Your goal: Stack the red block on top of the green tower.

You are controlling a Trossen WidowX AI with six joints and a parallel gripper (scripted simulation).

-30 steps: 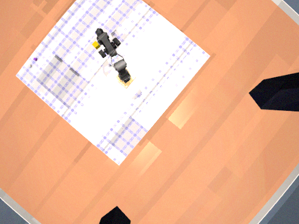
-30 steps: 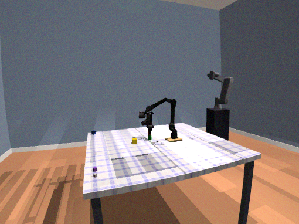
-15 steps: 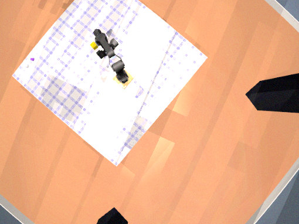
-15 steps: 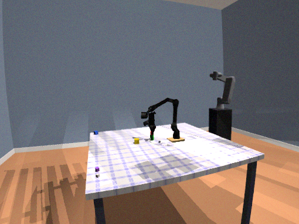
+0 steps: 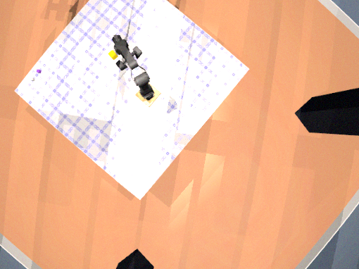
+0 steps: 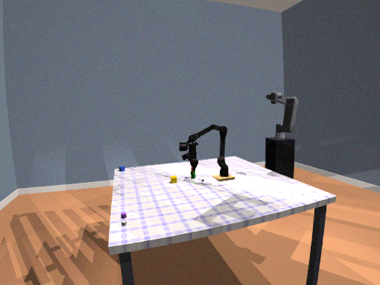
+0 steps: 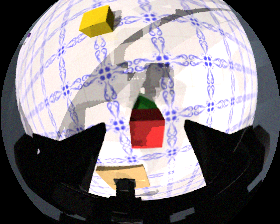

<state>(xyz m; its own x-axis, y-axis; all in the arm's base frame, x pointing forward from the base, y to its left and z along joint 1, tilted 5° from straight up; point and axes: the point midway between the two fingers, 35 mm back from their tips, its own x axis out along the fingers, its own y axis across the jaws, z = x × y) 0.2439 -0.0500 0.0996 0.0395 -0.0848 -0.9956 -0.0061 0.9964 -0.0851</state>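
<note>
The red block (image 7: pixel 147 134) (image 6: pixel 191 169) sits on top of the green tower (image 7: pixel 145 103) (image 6: pixel 193 174), which stands upright. In the wrist view only a green part shows past the red block's far edge. My gripper (image 7: pixel 145 125) is open, with one black finger to each side of the red block and a gap on both sides. In the exterior view the gripper (image 6: pixel 193 168) points down around the red block at the top of the tower. In the top view the arm hides the tower and the red block.
A yellow block (image 5: pixel 112 54) (image 6: pixel 173 179) (image 7: pixel 97 21) stands near the tower. A purple block (image 5: pixel 39 71) (image 6: pixel 124 215) and a small grey block (image 6: pixel 124 223) lie near the table edge. A blue block (image 6: pixel 121 168) is at the far corner. The arm's wooden base plate (image 7: pixel 124 176) (image 6: pixel 217 177) is close by.
</note>
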